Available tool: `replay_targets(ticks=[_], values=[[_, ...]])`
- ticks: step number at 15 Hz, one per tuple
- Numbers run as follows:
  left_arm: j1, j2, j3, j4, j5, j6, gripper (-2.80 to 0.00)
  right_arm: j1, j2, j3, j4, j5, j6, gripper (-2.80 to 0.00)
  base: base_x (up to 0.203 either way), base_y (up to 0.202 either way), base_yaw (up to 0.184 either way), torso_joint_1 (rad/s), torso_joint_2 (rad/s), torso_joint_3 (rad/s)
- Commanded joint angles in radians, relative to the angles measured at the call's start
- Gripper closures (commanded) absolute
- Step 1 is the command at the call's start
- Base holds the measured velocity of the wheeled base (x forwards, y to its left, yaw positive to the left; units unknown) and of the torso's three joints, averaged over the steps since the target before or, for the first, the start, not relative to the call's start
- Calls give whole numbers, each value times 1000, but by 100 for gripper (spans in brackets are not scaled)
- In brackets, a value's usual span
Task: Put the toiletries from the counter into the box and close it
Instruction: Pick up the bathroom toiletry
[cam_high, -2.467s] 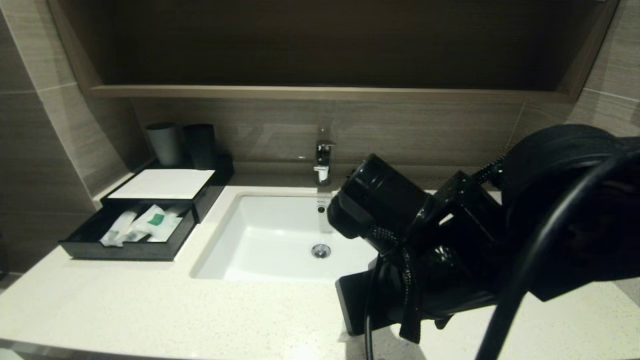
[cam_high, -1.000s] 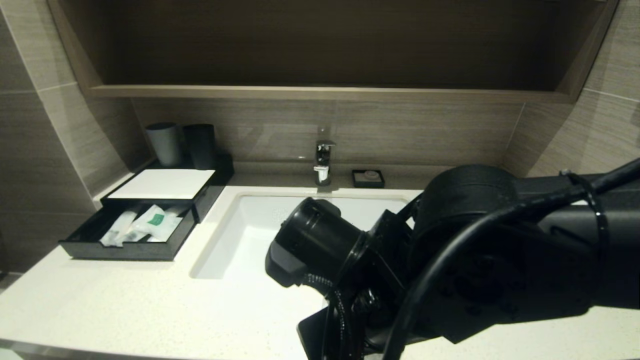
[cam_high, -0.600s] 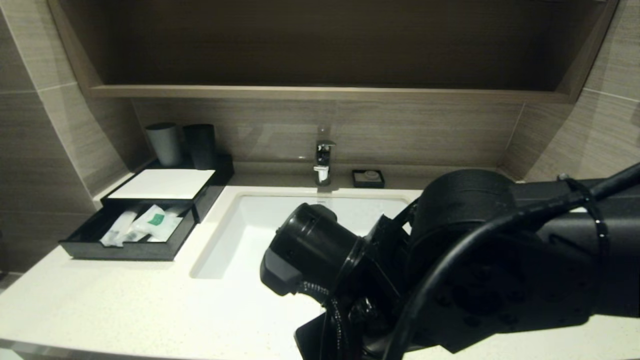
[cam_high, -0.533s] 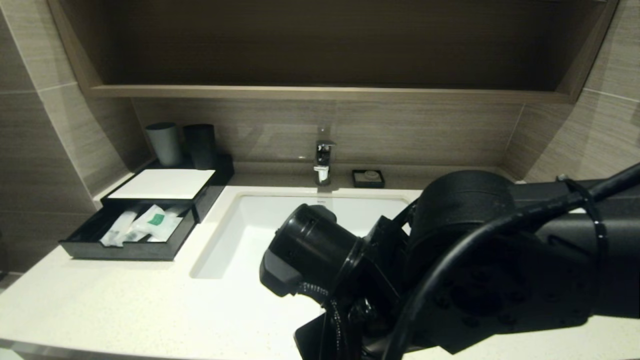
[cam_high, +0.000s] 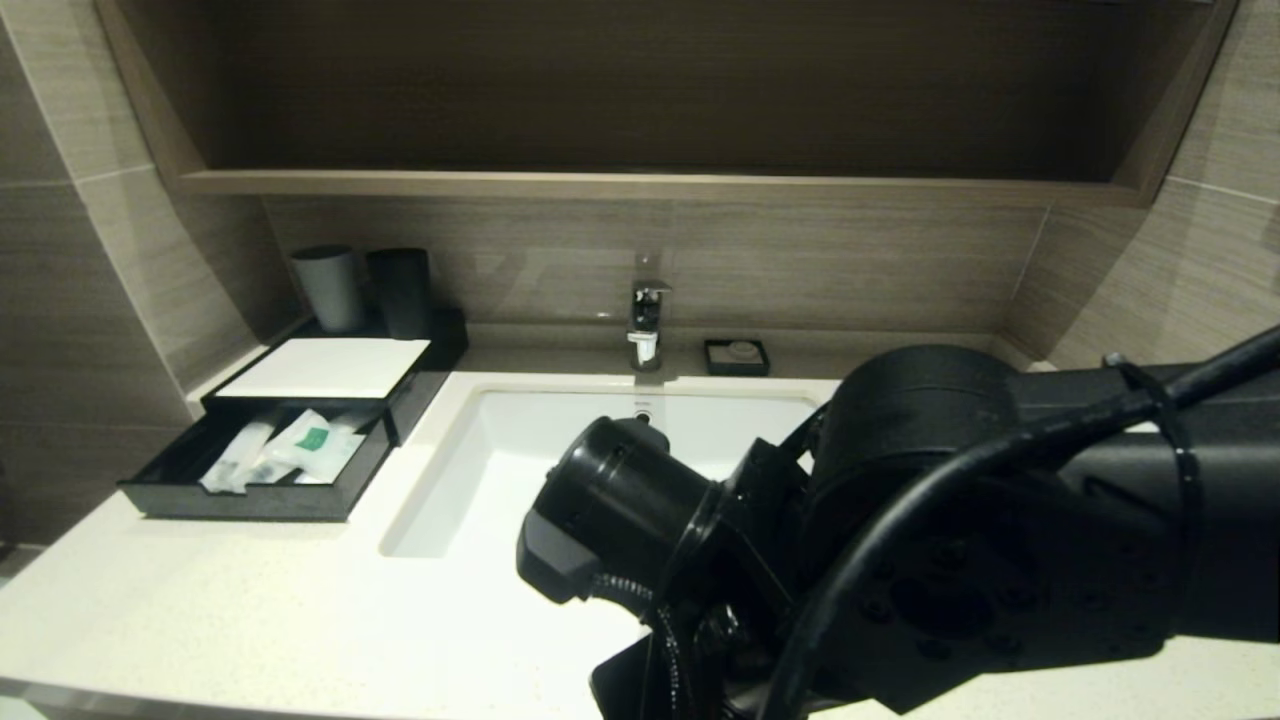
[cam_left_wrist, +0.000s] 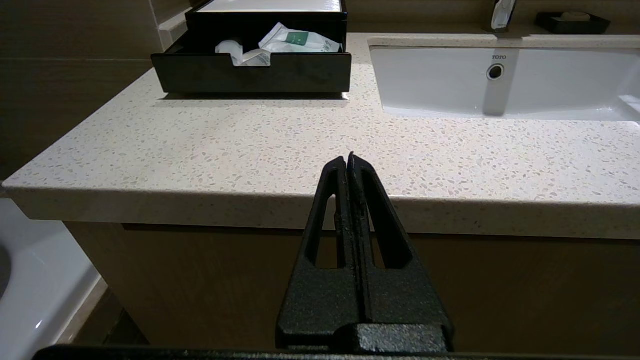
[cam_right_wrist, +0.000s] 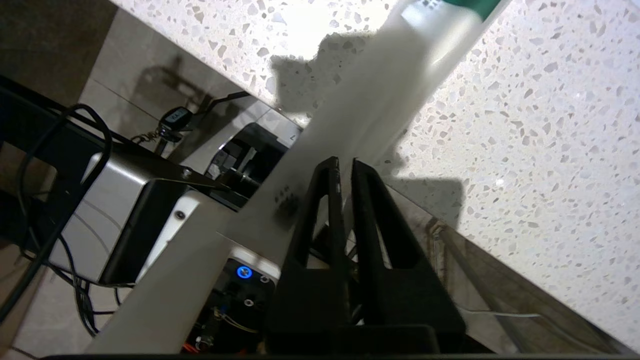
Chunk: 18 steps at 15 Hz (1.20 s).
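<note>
The right pincer (cam_right_wrist: 345, 165) stood at the desk's (cam_right_wrist: 525, 100) front edge, jaws a slit apart, a long sachet (cam_right_wrist: 350, 140) running lengthwise past its tips; whether it gripped, I could not tell. The open box (cam_high: 250, 490) lay far left. The left pincer (cam_left_wrist: 350, 160), pressed together, hung nearer it.

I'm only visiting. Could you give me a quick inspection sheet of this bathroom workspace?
Surface: speckled counter with a white sink.
Job's things: box, drawer open, sachets inside; one long sachet by the counter's front edge.
Clutter: two cups behind the box; soap dish beside the tap.
Claws: left claw shut, parked before the counter; right claw at the long sachet.
Cables: black cable along the right arm.
Surroundings: wooden shelf.
</note>
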Motion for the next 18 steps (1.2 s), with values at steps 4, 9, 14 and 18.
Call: replay_targets(ticks=[4, 9, 14, 18], values=[[0, 0, 20, 0, -1, 0, 0, 1, 3, -2, 6, -1, 3, -280, 0, 0, 0, 0, 0, 0], [0, 1, 20, 0, -1, 0, 0, 1, -2, -7, 5, 0, 11, -280, 0, 0, 0, 0, 0, 0], [0, 0, 20, 0, -1, 0, 0, -1, -41, -8, 5, 1, 17, -280, 0, 0, 0, 0, 0, 0], [0, 0, 20, 0, -1, 0, 0, -5, -70, -8, 5, 0, 17, -280, 0, 0, 0, 0, 0, 0]])
